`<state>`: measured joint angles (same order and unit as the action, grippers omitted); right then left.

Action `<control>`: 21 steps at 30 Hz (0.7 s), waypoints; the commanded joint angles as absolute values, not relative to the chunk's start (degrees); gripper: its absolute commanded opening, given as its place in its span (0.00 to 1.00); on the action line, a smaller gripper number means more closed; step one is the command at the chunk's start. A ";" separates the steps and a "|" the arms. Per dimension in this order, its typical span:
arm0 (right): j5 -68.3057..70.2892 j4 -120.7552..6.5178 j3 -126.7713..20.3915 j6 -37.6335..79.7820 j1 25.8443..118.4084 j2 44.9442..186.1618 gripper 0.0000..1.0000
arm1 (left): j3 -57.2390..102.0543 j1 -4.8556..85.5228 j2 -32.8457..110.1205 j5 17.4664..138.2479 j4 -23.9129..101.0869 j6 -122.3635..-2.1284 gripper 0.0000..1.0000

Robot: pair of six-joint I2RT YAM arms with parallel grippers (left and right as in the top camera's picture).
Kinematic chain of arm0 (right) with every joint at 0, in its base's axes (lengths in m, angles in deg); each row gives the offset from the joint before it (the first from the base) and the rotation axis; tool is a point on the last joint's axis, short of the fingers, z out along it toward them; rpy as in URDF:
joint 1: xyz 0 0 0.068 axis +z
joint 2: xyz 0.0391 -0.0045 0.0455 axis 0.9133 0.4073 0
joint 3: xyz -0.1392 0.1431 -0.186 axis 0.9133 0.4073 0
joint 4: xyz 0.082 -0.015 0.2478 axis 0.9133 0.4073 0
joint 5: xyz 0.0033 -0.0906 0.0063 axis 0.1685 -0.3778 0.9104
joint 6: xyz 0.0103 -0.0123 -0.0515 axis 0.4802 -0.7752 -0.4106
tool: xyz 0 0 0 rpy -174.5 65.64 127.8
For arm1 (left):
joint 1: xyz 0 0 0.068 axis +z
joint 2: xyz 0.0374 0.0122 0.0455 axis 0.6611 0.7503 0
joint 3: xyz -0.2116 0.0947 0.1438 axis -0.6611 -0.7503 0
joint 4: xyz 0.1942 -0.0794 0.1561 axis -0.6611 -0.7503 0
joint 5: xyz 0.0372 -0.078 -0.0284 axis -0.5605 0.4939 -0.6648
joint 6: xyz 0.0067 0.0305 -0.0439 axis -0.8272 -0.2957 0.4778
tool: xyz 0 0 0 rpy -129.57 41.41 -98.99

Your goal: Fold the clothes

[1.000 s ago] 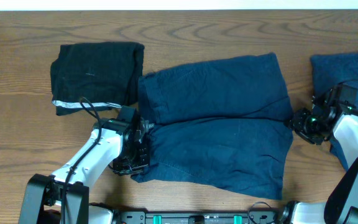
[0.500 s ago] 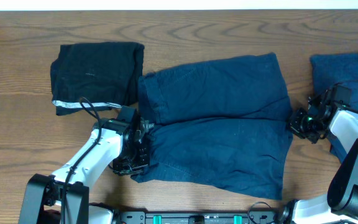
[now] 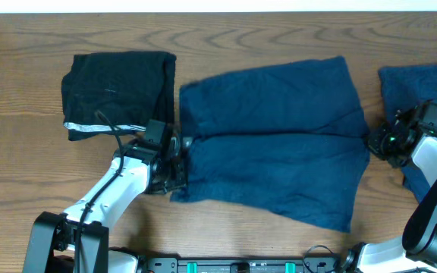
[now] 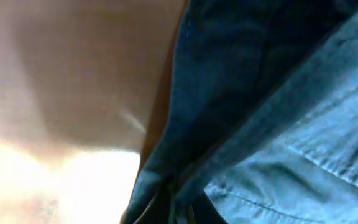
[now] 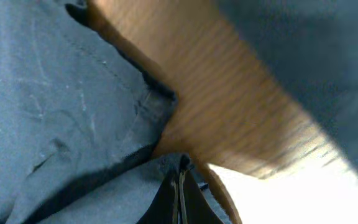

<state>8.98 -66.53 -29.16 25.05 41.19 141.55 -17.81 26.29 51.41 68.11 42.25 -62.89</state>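
Your navy shorts [image 3: 271, 148] lie spread flat, centre
A folded black piece [image 3: 116, 87], white-banded, lies just left; another navy piece [image 3: 419, 83] lies right.

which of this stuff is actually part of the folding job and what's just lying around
Part of the job:
navy shorts, spread mid-table, pinched at its ends by the left gripper and right gripper
black garment, folded, far left
second navy garment, at the right edge

Just there:
wooden table, only the surface underneath

no readable text, labels, brands, numbers or signs in any view
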 commanded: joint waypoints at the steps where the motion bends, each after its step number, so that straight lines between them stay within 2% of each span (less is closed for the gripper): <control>1: 7.76 -68.74 -30.32 26.25 41.10 141.99 0.01 | -17.83 26.57 52.55 67.39 46.73 -64.14 0.06; 6: 9.61 -74.83 -30.32 26.67 41.73 142.29 0.01 | -15.56 26.57 55.78 67.45 54.62 -64.33 0.06; 10: 16.78 -74.53 -30.97 26.54 41.54 142.12 0.01 | -12.48 26.57 56.37 70.69 51.03 -64.36 0.06; 17: 15.47 -54.92 -39.52 21.82 39.11 140.42 0.01 | -10.07 26.57 51.63 70.21 32.24 -65.60 0.06; 20: 10.60 -47.25 -42.91 21.95 39.00 140.31 0.01 | -10.16 26.57 51.17 70.14 27.74 -66.50 0.06; 21: 9.26 -45.55 -43.41 21.97 39.02 140.31 0.04 | -10.51 26.57 51.22 70.14 26.97 -66.50 0.06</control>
<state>13.31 -47.73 -40.94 23.52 39.57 141.55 -10.73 26.29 51.70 69.86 28.54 -64.95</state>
